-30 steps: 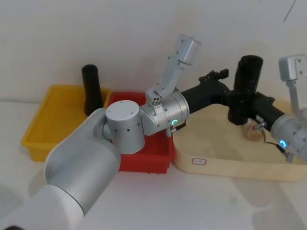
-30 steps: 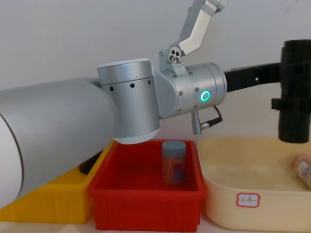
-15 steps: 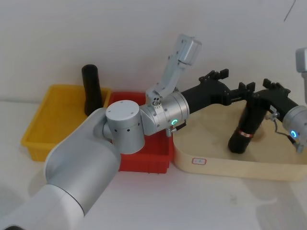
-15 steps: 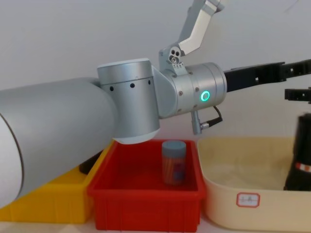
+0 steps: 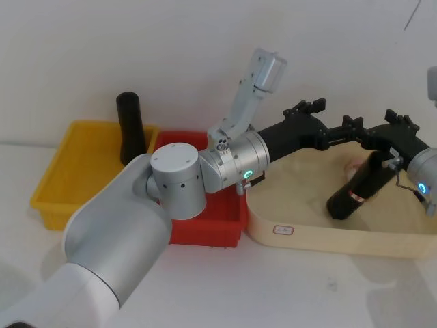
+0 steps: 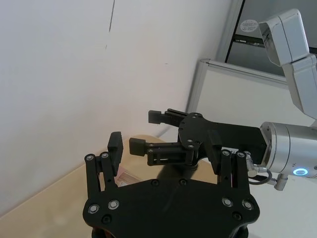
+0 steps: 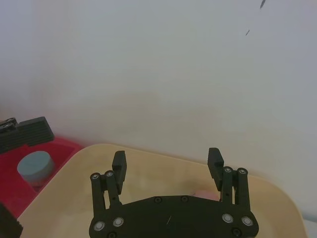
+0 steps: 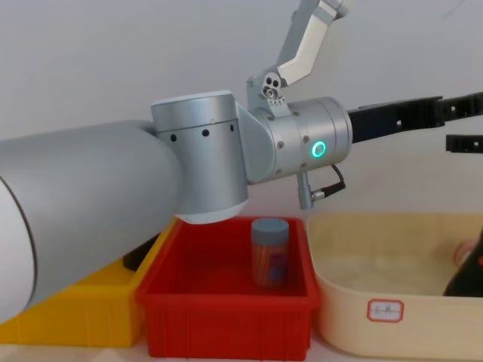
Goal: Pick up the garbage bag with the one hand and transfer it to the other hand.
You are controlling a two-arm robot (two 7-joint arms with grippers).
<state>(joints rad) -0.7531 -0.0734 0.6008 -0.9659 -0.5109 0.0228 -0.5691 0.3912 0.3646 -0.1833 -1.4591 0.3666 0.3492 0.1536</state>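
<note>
The garbage bag (image 5: pixel 360 189), a black roll with a red-and-white band, lies tilted inside the beige tray (image 5: pixel 307 232), its lower end near the front wall. In the chest view its black end (image 8: pixel 468 277) shows at the right edge. My left gripper (image 5: pixel 328 123), on the green-ringed arm, hangs open above the tray's left part with nothing in it. My right gripper (image 5: pixel 374 128), on the blue-ringed arm, is open just above the bag's upper end, not gripping it. Both wrist views show empty open fingers (image 6: pixel 115 146) (image 7: pixel 119 162).
A red bin (image 8: pixel 226 302) with a blue-grey can (image 8: pixel 269 253) sits left of the tray. A yellow bin (image 5: pixel 65 178) farther left holds a plain black roll (image 5: pixel 130 126). A pinkish object (image 5: pixel 354 165) lies in the tray behind the bag.
One second ago the bag was held upright above the tray. It dropped to stand in the tray and has now tipped to a lean. The right gripper drew slightly right.
</note>
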